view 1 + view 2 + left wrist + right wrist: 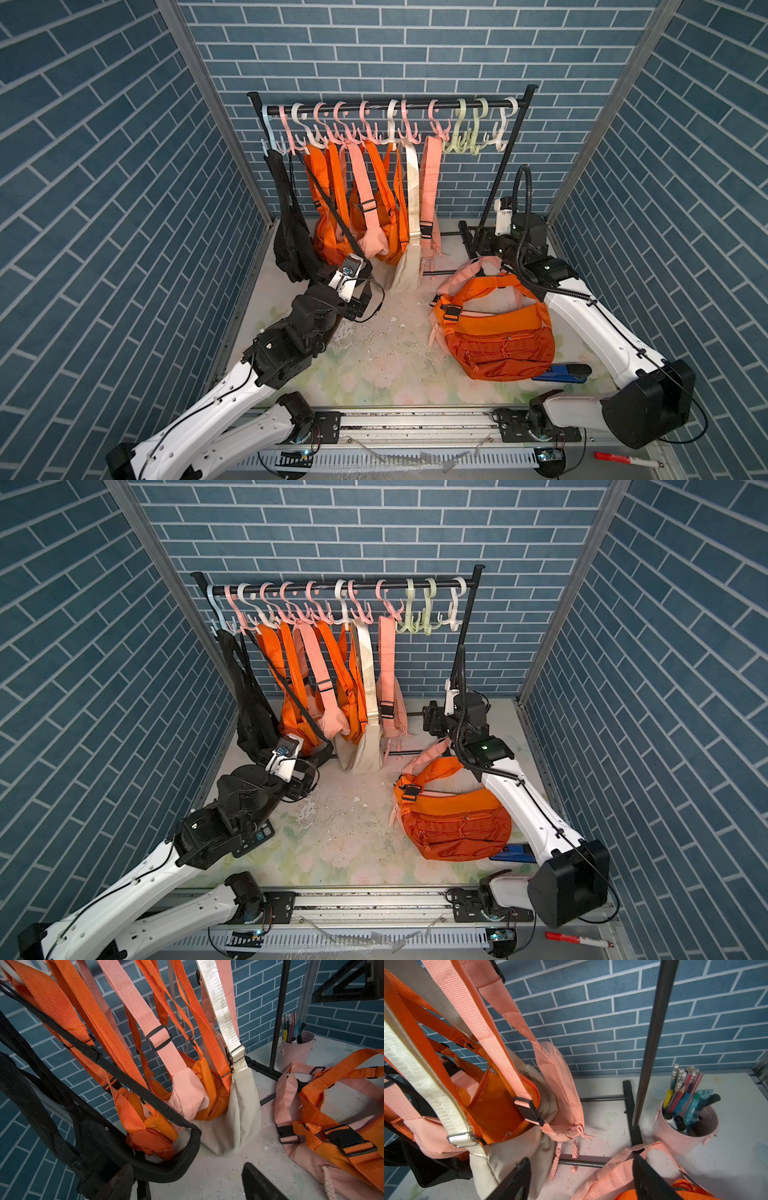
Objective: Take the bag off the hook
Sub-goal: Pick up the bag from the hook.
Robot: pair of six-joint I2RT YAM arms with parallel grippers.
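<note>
Several bags hang by their straps from pastel hooks point(365, 133) on a black rail: a black bag point(291, 245), orange bags point(332, 232), a pink bag point(374, 245), a cream bag point(405, 270) and a second pink bag point(432, 232). Off the hooks, an orange bag point(498, 345) lies on the table over a pink one. My left gripper point(187, 1167) is open beside the black bag's point(99, 1147) lower end and holds nothing. My right gripper point(581, 1159) is open well above the table, between the cream bag point(508, 1159) and the lying pink strap point(616, 1169).
The rack's black upright point(652, 1043) and base bars point(629, 1109) stand at the back right. Beside them is a pink cup of pens point(685, 1132). A blue-handled tool point(561, 374) lies by the orange bag. Blue brick walls enclose three sides.
</note>
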